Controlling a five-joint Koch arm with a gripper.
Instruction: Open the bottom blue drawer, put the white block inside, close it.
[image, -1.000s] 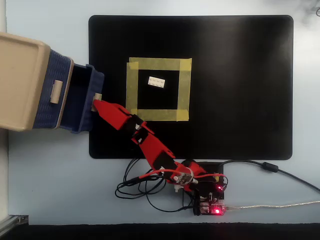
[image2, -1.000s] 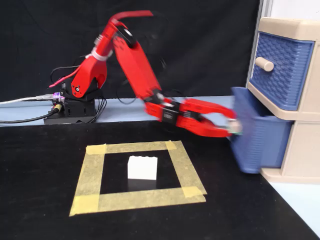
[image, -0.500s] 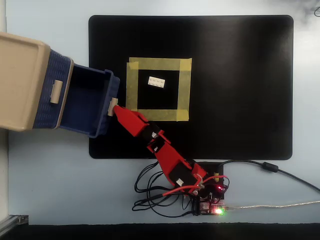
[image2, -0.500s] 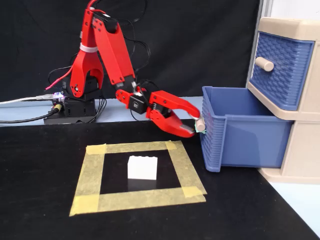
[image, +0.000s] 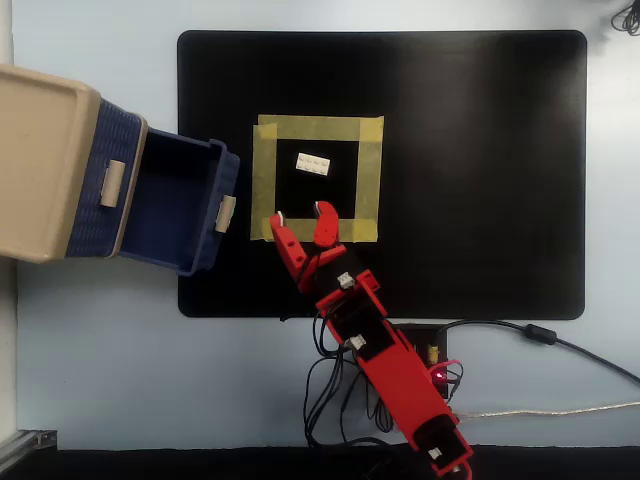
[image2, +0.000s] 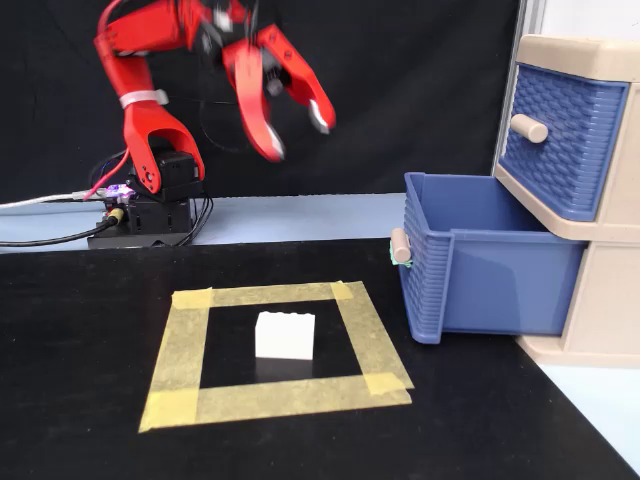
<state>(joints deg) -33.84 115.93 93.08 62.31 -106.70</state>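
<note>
Both jaws of the end effector spread wide, empty, short of the white block.

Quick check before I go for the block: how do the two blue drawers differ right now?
The bottom blue drawer is pulled far out over the black mat, its inside showing and empty; the upper blue drawer sits shut in the beige cabinet. The bottom one's handle stands well forward of the upper one's. Both share the dark blue woven texture and a beige handle.
</note>
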